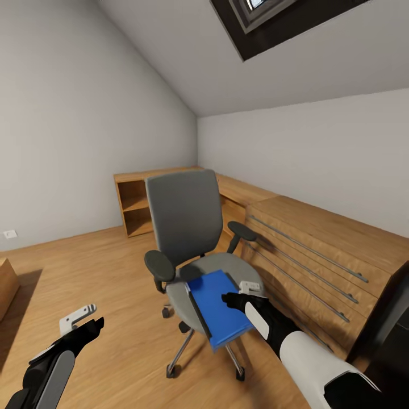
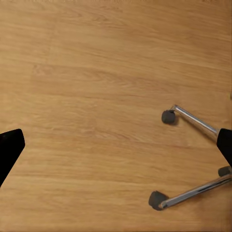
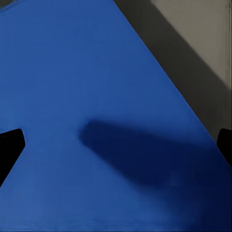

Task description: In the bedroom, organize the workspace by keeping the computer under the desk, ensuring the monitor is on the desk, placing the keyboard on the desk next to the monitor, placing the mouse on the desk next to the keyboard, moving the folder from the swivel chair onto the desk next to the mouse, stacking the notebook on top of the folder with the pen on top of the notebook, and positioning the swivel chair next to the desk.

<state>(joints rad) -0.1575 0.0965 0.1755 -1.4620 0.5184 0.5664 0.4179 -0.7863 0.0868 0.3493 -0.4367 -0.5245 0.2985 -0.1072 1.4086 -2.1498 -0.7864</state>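
I am looking down at the chair (image 1: 184, 227), which is standing on the wood floor (image 1: 85, 272) just beside the low wooden cabinets (image 1: 318, 244) along the right wall. The folder (image 1: 218, 307) is lying flat on the seat, toward its front, with one corner hanging past the seat's front edge.

My right gripper (image 1: 241, 295) is hovering right over the folder's right edge. In the right wrist view its two dark fingertips (image 3: 9, 150) are sitting wide apart at the frame's sides, with the folder (image 3: 96, 96) and the gripper's shadow between them, so the jaws are spread and gripping nothing. Whether they are touching the folder, I cannot tell.

My left gripper (image 1: 85, 321) is hanging low over bare floor, well to the left of the chair. In the left wrist view its fingertips (image 2: 9, 150) are likewise standing wide apart, holding nothing, with the floor (image 2: 87, 72) below and two chrome legs (image 2: 193, 193) of the chair's base with their casters off to one side.
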